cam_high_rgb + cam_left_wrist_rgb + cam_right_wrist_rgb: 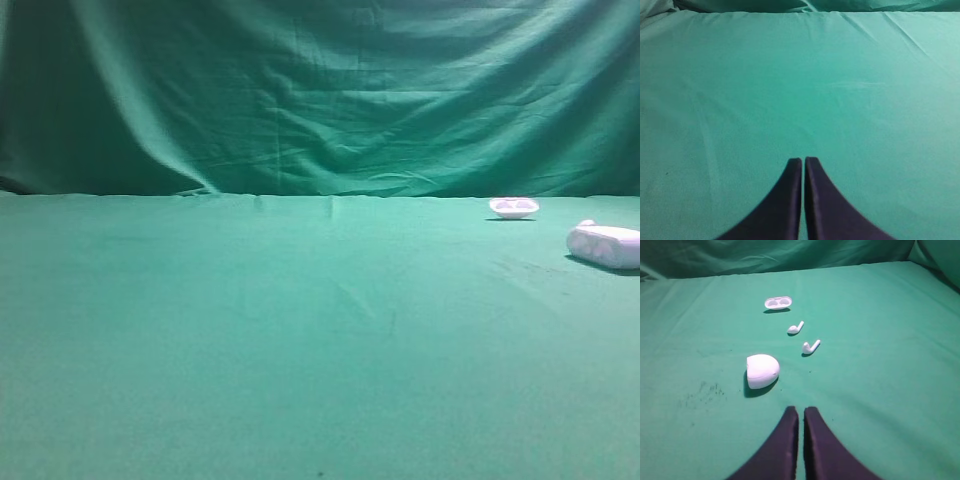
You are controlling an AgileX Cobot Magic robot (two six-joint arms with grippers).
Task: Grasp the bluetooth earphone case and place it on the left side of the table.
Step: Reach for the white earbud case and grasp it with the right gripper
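Observation:
The white glossy earphone case (605,245) lies at the far right of the green table (300,330). In the right wrist view the case (762,371) lies on the cloth ahead and left of my right gripper (801,411), which is shut and empty, a short gap short of it. My left gripper (803,161) is shut and empty over bare green cloth. Neither gripper shows in the exterior view.
A small shallow white dish with two hollows (513,207) sits behind the case, also in the right wrist view (777,303). Two loose white earbuds (795,328) (810,346) lie between dish and case. A green draped backdrop (320,90) stands behind the table.

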